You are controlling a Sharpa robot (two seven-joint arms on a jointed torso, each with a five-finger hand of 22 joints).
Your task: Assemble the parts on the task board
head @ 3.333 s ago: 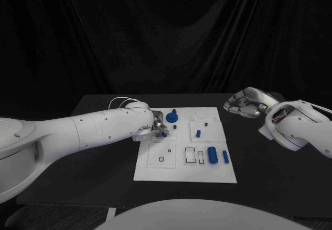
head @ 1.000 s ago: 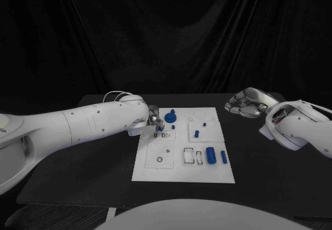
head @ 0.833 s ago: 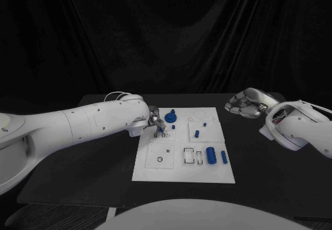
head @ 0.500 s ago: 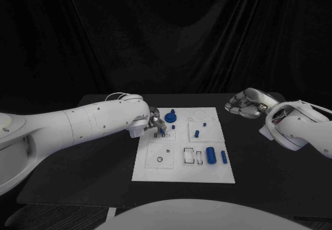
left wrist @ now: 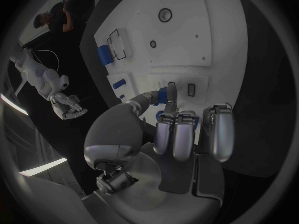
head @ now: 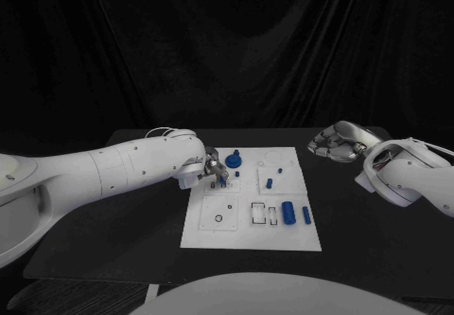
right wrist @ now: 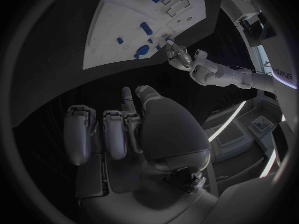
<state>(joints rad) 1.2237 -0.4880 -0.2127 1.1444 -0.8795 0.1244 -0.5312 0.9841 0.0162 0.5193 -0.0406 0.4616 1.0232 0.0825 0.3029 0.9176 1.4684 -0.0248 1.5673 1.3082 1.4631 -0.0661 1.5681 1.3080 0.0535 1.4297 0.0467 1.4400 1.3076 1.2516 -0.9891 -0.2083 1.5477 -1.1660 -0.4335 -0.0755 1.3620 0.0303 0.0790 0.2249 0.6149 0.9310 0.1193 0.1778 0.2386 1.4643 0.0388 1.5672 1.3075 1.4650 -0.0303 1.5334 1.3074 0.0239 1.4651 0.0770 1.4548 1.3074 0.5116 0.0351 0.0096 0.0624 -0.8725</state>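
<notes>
Currently the black table (head: 142, 216) carries the white task board (head: 237, 233) at its middle. Left hand (head: 214, 168) over the board's far-left part; its fingers (left wrist: 169, 93) pinch a small blue part (left wrist: 162, 95) just above the board. Right hand (head: 336, 142) off the board's far-right edge, above the table, fingers (right wrist: 115, 132) curled in, holding nothing. Blue parts on the board: large knob (head: 235, 158), thick cylinder (head: 288, 212), slim cylinder (head: 306, 214), small pegs (head: 269, 183).

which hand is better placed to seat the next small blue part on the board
Left. The left hand is over the task board, pinching a small blue part above its slots. The right hand hangs curled beside the board, holding nothing.
</notes>
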